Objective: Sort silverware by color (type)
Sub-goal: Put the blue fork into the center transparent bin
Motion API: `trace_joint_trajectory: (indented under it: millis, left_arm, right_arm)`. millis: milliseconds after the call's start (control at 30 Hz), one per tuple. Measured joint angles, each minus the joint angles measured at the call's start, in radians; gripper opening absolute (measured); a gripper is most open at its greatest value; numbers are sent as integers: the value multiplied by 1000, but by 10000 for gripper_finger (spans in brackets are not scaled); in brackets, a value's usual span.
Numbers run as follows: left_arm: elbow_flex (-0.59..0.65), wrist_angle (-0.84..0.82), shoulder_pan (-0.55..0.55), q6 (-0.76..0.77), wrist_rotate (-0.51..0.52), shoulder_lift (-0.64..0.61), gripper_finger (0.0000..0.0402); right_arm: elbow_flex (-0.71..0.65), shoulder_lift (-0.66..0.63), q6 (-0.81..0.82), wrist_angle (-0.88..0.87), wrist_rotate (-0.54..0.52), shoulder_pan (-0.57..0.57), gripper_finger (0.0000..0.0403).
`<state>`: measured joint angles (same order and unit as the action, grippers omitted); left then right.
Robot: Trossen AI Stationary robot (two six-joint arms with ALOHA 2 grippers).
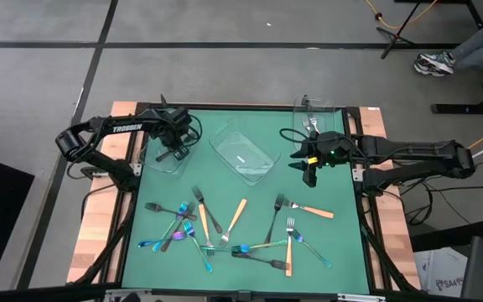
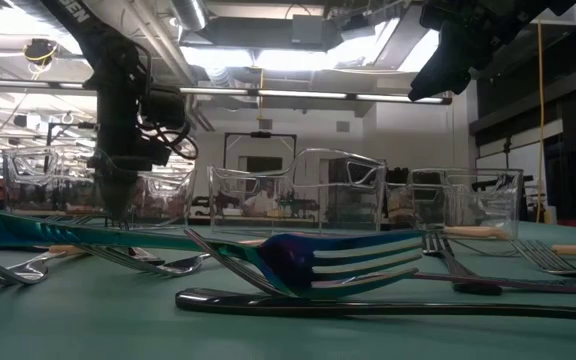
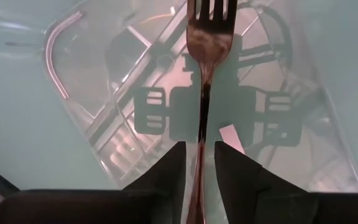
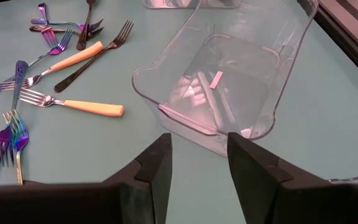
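My left gripper [image 1: 174, 155] points down into the clear tray [image 1: 151, 164] at the far left, open, with a dark fork [image 3: 210, 37] lying roughly level between its fingers [image 3: 200, 155]. My right gripper [image 1: 310, 172] hangs open over the mat near the far right, touching nothing [image 4: 199, 155]. The rest of the silverware [image 1: 225, 231] lies loose on the green mat near the front: dark forks, iridescent blue-purple pieces [image 4: 12, 140] and silver forks with orange handles [image 4: 73, 106]. A third tray [image 1: 319, 109] at the far right holds silver forks [image 1: 310, 124]. My left gripper has the dark fork's handle [image 3: 200, 134] running between its two fingers, which point down and lie on either side of it. A narrow gap shows on each side of the handle. Whether a finger touches the handle, I cannot tell.
A clear middle tray [image 1: 243, 153] lies slantwise between the two arms, with a small sticker on its floor [image 4: 216, 79]. The mat's wooden side strips [image 1: 99, 226] flank the work area. Bare mat lies in front of the right gripper.
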<state>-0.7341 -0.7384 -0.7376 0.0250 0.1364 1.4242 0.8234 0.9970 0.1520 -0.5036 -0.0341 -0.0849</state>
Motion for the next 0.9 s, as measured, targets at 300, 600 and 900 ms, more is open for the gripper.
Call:
trace_joint_trajectory:
  millis: [300, 600, 900]
  left_arm:
    - [0, 28, 0, 1, 0, 0, 81]
    - [0, 28, 0, 1, 0, 0, 81]
    - [0, 28, 0, 1, 0, 0, 81]
  right_arm:
    - [0, 0, 64, 0, 44, 0, 143]
    - [0, 0, 172, -5, 173, 75, 143]
    - [0, 0, 338, -116, 0, 299, 143]
